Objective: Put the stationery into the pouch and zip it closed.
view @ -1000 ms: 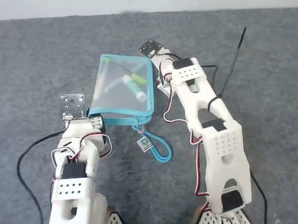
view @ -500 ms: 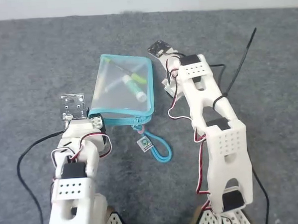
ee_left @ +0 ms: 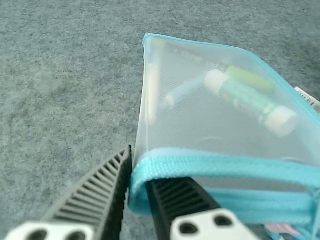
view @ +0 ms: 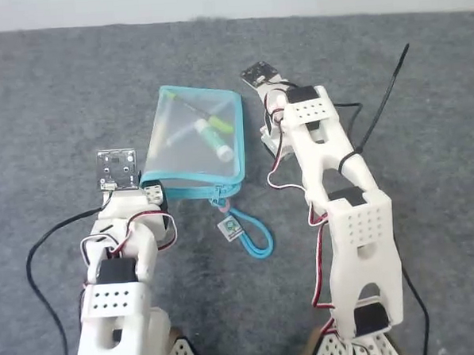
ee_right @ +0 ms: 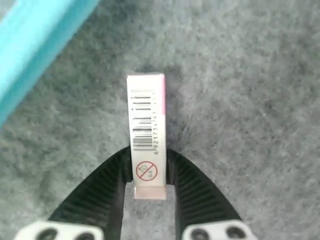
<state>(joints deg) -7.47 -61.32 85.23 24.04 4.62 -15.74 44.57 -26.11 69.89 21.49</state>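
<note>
A translucent pouch (view: 191,144) with teal trim lies on the grey mat, with a green-and-white marker (view: 213,136) and pens inside. In the left wrist view the pouch (ee_left: 215,135) shows the same marker (ee_left: 247,97). My left gripper (view: 148,186) is shut on the pouch's near left corner, its fingers (ee_left: 107,192) pinching the teal edge. To the right of the pouch's far corner, my right gripper (view: 266,84) is shut on a small white and pink boxed eraser (view: 257,71). That eraser (ee_right: 146,115) lies on the mat, and the pouch's teal edge (ee_right: 35,45) is beside it.
The zipper's teal loop strap (view: 256,236) and a small tag (view: 232,227) trail from the pouch's near right corner. A black cable (view: 376,99) runs along the right arm's far side. Grey mat (view: 57,91) surrounds the pouch.
My right gripper has moved a little to the right, away from the pouch's far corner, and shut on the eraser. The left arm and the pouch have stayed still.
</note>
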